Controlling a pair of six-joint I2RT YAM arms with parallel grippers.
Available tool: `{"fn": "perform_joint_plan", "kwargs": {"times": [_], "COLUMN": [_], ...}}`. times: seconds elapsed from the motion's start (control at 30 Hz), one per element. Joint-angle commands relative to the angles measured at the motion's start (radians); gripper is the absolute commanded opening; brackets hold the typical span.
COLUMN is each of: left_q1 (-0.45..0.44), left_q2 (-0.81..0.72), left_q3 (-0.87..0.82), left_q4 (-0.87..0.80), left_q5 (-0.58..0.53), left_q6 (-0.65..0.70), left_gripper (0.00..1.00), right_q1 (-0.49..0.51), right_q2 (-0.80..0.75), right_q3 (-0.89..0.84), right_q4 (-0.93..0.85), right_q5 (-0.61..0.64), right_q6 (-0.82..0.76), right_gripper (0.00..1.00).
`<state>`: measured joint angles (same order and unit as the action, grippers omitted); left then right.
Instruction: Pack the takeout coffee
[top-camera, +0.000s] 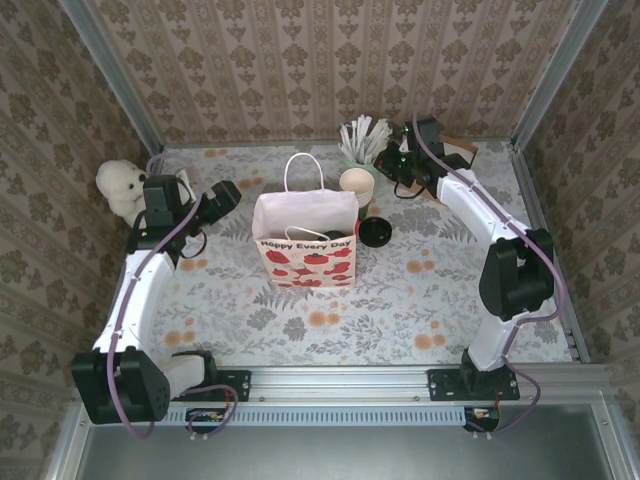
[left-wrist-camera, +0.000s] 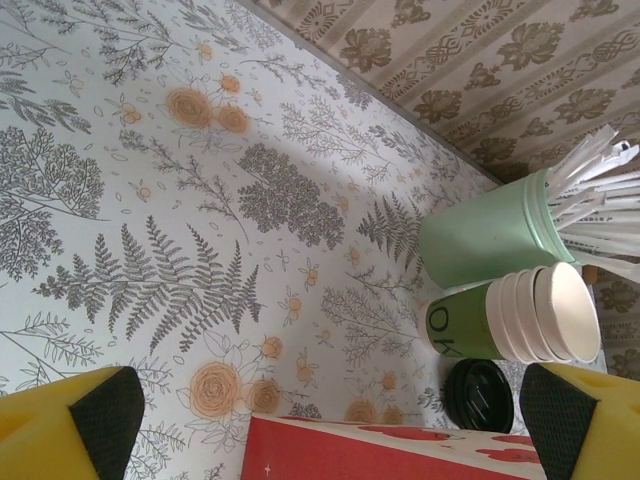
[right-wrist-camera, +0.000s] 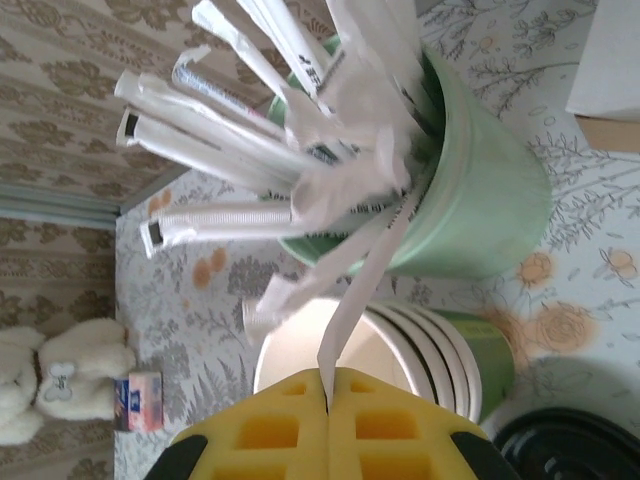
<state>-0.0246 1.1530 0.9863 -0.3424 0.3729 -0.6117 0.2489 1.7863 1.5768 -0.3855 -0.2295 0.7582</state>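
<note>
A dark green paper cup (left-wrist-camera: 462, 325) stands behind the red-and-white paper bag (top-camera: 305, 243) with plain cream cups (top-camera: 357, 184) nested in it. Its round black lid (top-camera: 376, 233) lies on the table beside it. The same lid (left-wrist-camera: 480, 395) lies just past the bag's edge (left-wrist-camera: 400, 455) in the left wrist view. My right gripper (right-wrist-camera: 328, 385) hovers over the cream cups (right-wrist-camera: 320, 345), shut on a white wrapped stick (right-wrist-camera: 365, 290) that leads out of the pale green cup (right-wrist-camera: 480, 200). My left gripper (top-camera: 228, 193) is open left of the bag, with nothing between its fingers.
A white teddy bear (top-camera: 120, 183) sits at the back left, close to the left arm. A small box (right-wrist-camera: 138, 400) lies next to it. A cardboard box (top-camera: 455, 150) is at the back right, behind the right gripper. Patterned walls enclose the table.
</note>
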Motion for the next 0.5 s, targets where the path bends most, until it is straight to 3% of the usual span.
{"fn": "perform_joint_plan", "kwargs": {"times": [0.0, 0.3, 0.47], "left_q1": [0.005, 0.005, 0.005], "left_q2": [-0.005, -0.007, -0.012], "left_q3": [0.037, 0.038, 0.049], "left_q4": [0.031, 0.047, 0.048], "left_q5": [0.030, 0.060, 0.074], "left_q6": [0.036, 0.046, 0.072], "left_gripper": [1.00, 1.00, 1.00], "right_q1": [0.002, -0.011, -0.010], "right_q2": [-0.065, -0.018, -0.005], "right_q3": [0.052, 0.146, 0.261], "right_q4": [-0.135, -0.249, -0.364], "right_q5": [-0.048, -0.055, -0.099], "right_q6": [-0.101, -0.200, -0.464], "right_gripper": [0.06, 0.07, 0.04]}}
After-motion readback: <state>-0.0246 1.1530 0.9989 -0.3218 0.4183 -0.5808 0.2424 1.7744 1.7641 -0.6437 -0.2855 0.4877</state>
